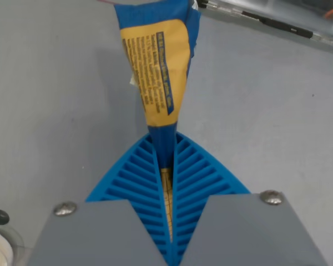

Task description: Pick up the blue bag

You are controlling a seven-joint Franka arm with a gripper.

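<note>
Blue bag (158, 66), with a large yellow panel of fine dark print on its face, runs lengthwise from the bottom middle of the wrist view up to the top edge, its long axis leaning slightly toward the wrist view's left as it rises. It narrows to a thin pinched end at the bottom and fans out wider toward the top, where its blue edges reach out of frame. The narrow end sits in the gripper (166, 183), whose two blue ribbed fingers (134, 180) are pressed together on it from both sides, with only the bag's thin edge showing in the slit between them. Grey finger mounts with a screw (64, 209) on each fill the bottom of the view. Behind the bag lies the plain grey worktop (50, 100). At the wrist view's upper right lies a clear plastic case, its edge with dark and clear sections, its left end right beside the bag's top in the view.
</note>
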